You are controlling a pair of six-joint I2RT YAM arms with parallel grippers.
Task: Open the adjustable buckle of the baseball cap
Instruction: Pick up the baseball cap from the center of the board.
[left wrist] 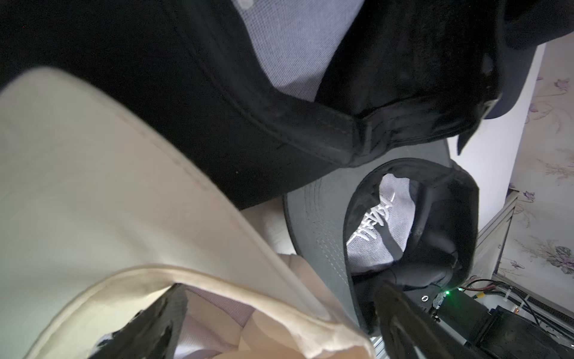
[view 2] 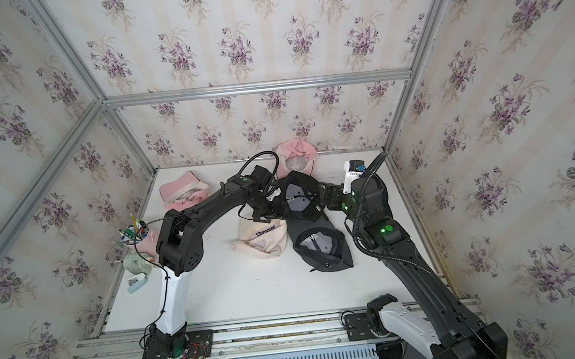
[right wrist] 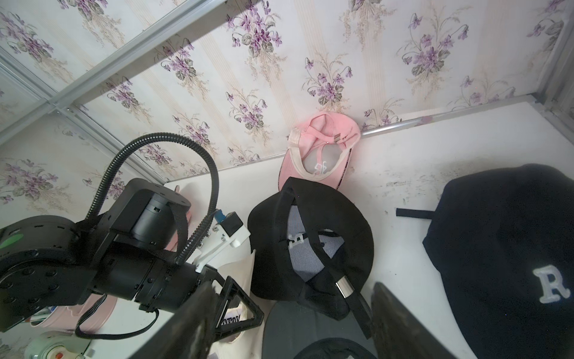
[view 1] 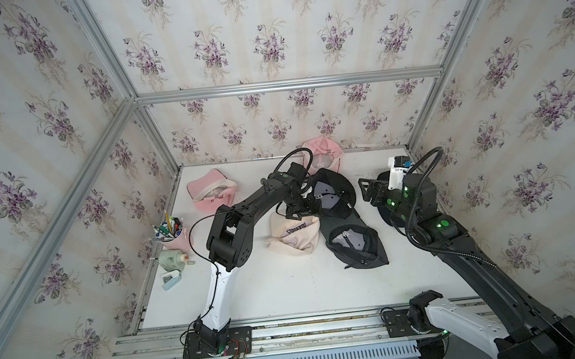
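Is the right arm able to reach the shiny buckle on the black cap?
Probably yes. The right gripper is open, the buckle on the black cap lies just ahead of it, and nothing covers it.

left gripper (left wrist: 279,287) jaws apart; right gripper (right wrist: 293,287) likewise

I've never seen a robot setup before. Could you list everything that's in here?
pink caps: two, pink, at the back
black caps: two, black, inside up, middle
dark cap: one, dark with white R, right side
cream cap: one, cream, middle
pen cup: one, pink, left edge
bottle: one, pale green, lying beside the pen cup
small case: one, pale blue, left edge
table: one, white
left tool: one, black, open, over the cream cap
right tool: one, black, open, beside a black cap
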